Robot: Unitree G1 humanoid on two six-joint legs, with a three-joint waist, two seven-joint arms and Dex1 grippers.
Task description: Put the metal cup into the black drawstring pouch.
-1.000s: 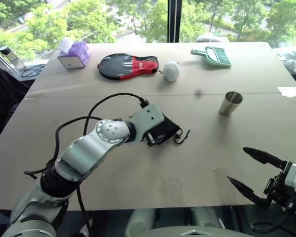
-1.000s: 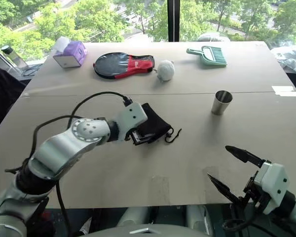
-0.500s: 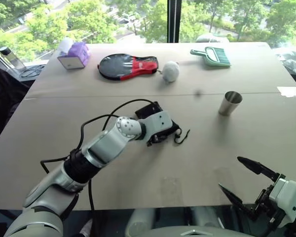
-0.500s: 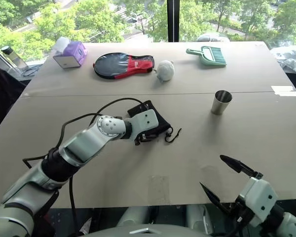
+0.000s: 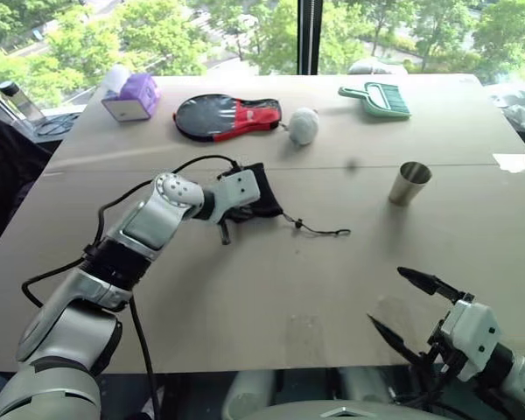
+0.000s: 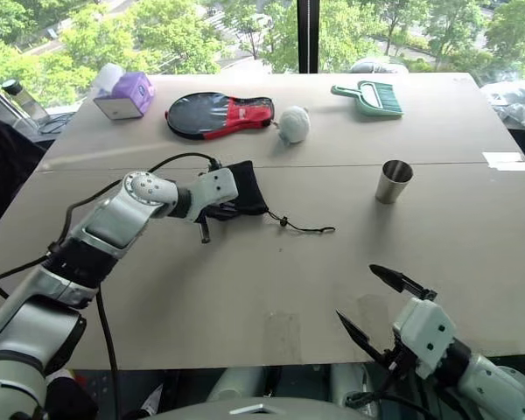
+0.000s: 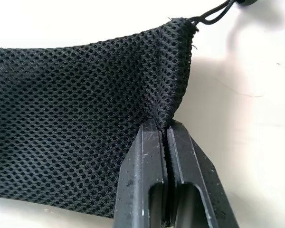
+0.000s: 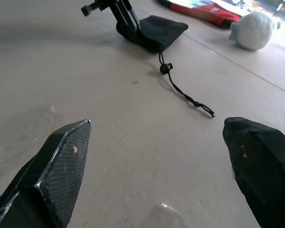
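Pouch edge pinched by the left gripper, metal cup apart on the table.

The black drawstring pouch (image 5: 255,194) is held at its mesh edge between the clenched fingers of the left gripper (image 7: 166,130); its cord (image 6: 302,227) is stretched out on the table (image 5: 271,289) toward the right. The metal cup (image 5: 409,183) is seen upright, well apart from the pouch, on the right side. The right gripper (image 5: 404,304) is kept wide open and empty near the table's front edge.

Cup and pouch on the table, well apart.
Metal cup (image 5: 409,183): shiny, upright, mouth open, standing alone. Black mesh pouch (image 5: 255,192): lying flat, one edge pinched, cord (image 5: 319,229) trailing out toward the cup's side.
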